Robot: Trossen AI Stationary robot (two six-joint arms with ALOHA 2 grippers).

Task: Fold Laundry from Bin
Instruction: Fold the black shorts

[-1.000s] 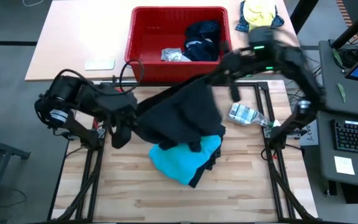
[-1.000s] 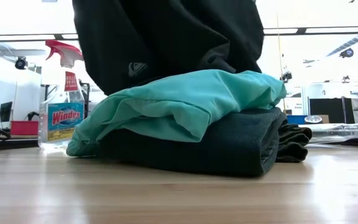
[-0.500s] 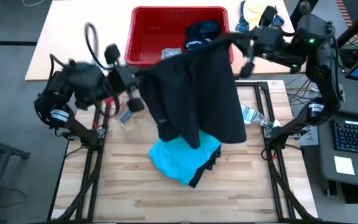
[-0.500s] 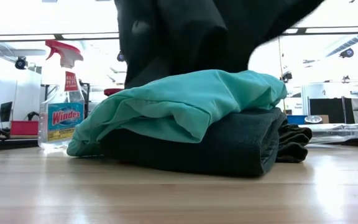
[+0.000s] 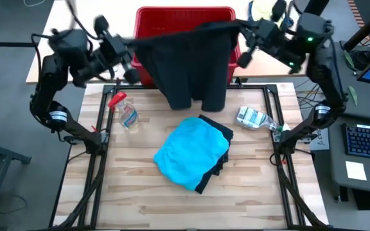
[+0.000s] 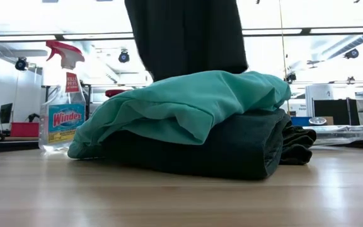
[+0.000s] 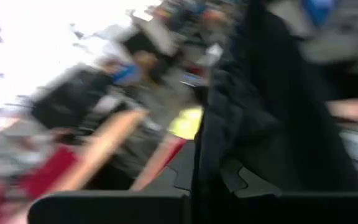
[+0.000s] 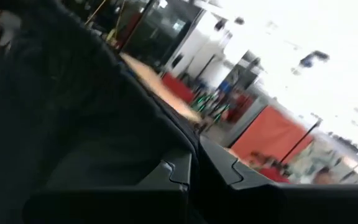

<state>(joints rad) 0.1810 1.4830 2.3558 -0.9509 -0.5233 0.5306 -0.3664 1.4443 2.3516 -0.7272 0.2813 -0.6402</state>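
Two sets of fingers (image 5: 128,63) (image 5: 243,40) clenched on black garment (image 5: 191,64), high above the table

1. A black garment (image 7: 272,118) is hanging as a dark fold through the middle and right of the frame.
2. The left gripper (image 7: 194,186) is sitting at the bottom centre, its dark fingers (image 7: 225,180) pressing together on the cloth's edge.
3. A pale wooden strip (image 7: 98,155) is slanting across the lower left.
4. A yellow patch (image 7: 188,122) is showing near the centre.
5. Everything behind is streaking into blur.
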